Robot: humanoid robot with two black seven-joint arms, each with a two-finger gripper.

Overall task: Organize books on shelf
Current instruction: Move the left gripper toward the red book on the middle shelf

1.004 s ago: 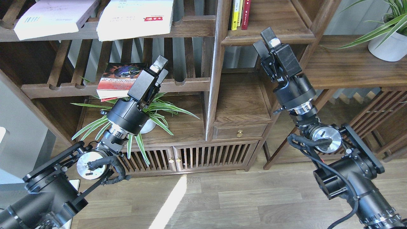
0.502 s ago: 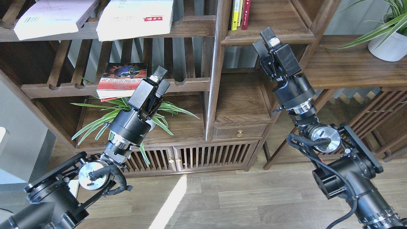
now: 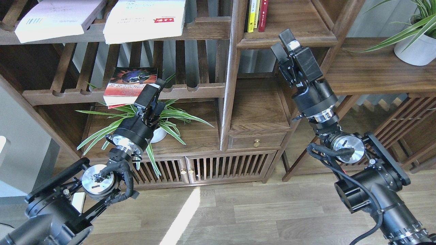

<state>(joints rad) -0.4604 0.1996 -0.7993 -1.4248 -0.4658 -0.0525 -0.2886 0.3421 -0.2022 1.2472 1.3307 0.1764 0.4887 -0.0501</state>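
Note:
The red book (image 3: 129,85) with a dark picture cover lies flat on the middle slatted rack. The large white book (image 3: 143,20) and the pale lilac book (image 3: 58,18) lie flat on the upper slatted rack. The solid dark-brown shelf board (image 3: 296,23) of the narrow bookcase is at upper centre-right. My left gripper (image 3: 156,86) is just off the red book's lower right corner, holding nothing; its fingers blend together. My right gripper (image 3: 282,42) is open and empty, just below the shelf board's front edge.
Thin yellow and red upright spines (image 3: 257,13) stand at the shelf's left. A lower solid board (image 3: 259,105) sits above a small drawer. A spider plant (image 3: 160,119) spreads around my left wrist. A potted plant (image 3: 414,44) stands on the wide board at right.
My left gripper has dropped and swung left, turning at the wrist, and now sits beside the red book's right corner. My right arm has not moved.

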